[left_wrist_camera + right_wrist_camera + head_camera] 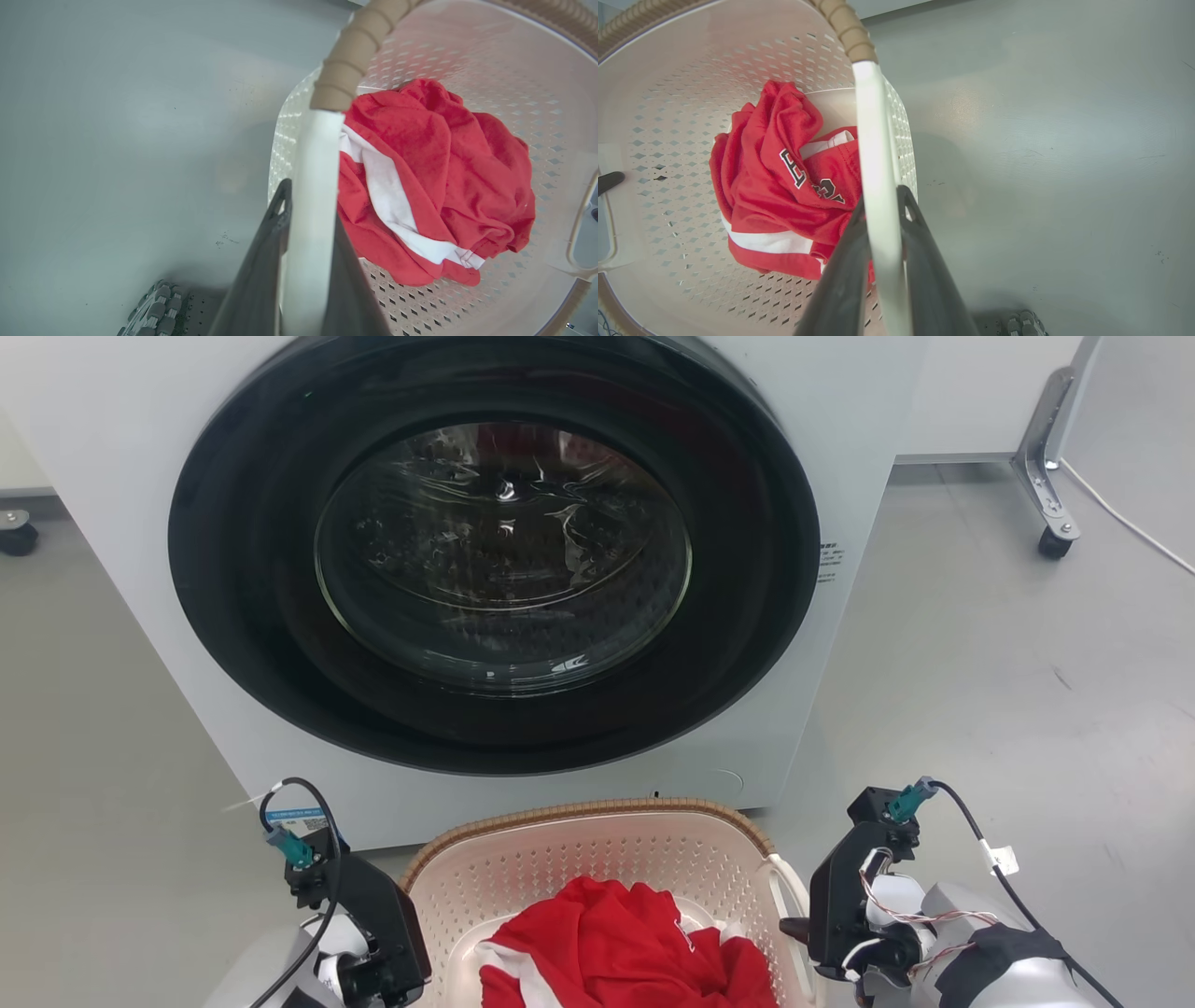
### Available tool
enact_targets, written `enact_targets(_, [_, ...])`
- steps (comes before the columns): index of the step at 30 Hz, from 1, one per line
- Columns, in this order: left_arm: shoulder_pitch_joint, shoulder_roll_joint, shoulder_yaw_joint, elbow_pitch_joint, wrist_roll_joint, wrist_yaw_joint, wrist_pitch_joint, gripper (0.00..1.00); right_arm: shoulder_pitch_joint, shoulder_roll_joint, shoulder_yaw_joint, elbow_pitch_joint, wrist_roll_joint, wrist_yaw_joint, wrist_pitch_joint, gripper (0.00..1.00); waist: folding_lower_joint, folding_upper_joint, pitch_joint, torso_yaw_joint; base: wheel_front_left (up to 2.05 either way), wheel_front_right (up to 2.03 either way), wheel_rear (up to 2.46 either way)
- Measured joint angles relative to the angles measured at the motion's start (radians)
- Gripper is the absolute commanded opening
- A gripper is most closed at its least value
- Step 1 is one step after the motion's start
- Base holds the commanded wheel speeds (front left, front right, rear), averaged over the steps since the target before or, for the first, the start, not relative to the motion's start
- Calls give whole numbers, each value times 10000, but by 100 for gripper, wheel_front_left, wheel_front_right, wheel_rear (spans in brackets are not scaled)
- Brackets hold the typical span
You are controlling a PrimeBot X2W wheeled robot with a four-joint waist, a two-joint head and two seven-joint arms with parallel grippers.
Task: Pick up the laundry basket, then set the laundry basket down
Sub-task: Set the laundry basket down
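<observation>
The laundry basket (pixel 597 808), cream-white and perforated with a brown woven-look rim, is at the bottom middle of the head view, right in front of the washing machine. A red and white garment (pixel 616 943) lies crumpled inside it. My left gripper (pixel 308 205) is shut on the basket's white side handle (pixel 313 154), one dark finger on each side. My right gripper (pixel 881 198) is shut the same way on the opposite white handle (pixel 871 116). In the head view both grippers (pixel 411 971) (pixel 805 933) flank the basket. I cannot tell whether the basket touches the floor.
The white washing machine (pixel 840 476) stands close ahead, its round dark door (pixel 504 560) shut. Grey floor (pixel 1008 663) spreads on both sides. A metal frame leg on a castor (pixel 1053 504) and a white cable (pixel 1130 523) are at the back right. Another castor (pixel 17 537) sits far left.
</observation>
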Motion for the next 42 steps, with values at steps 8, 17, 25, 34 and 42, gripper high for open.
enact_targets(8, [-1,15,-33,-21,17,-4,-525,0,6,-2,117,-150,17,-2,-234,0,0,0,166,21,0,0,0])
enact_targets(17, [-48,23,-176,-213,182,0,-1241,0,-7,-2,190,-291,10,-2,-742,0,1,0,641,4,0,0,0])
enact_targets(25, [-421,29,-414,-458,374,0,-1987,0,-276,-52,221,-385,-19,-2,-1352,0,1,1,1324,6,0,0,0])
enact_targets(34, [-638,31,-702,-531,740,-12,-2545,0,-581,-61,274,-407,-117,-2,-1862,0,2,0,2049,37,0,0,0])
enact_targets(42, [-859,31,-876,-591,855,-29,-2905,0,-776,-63,299,-391,-182,-2,-2303,0,2,1,2721,46,0,0,0])
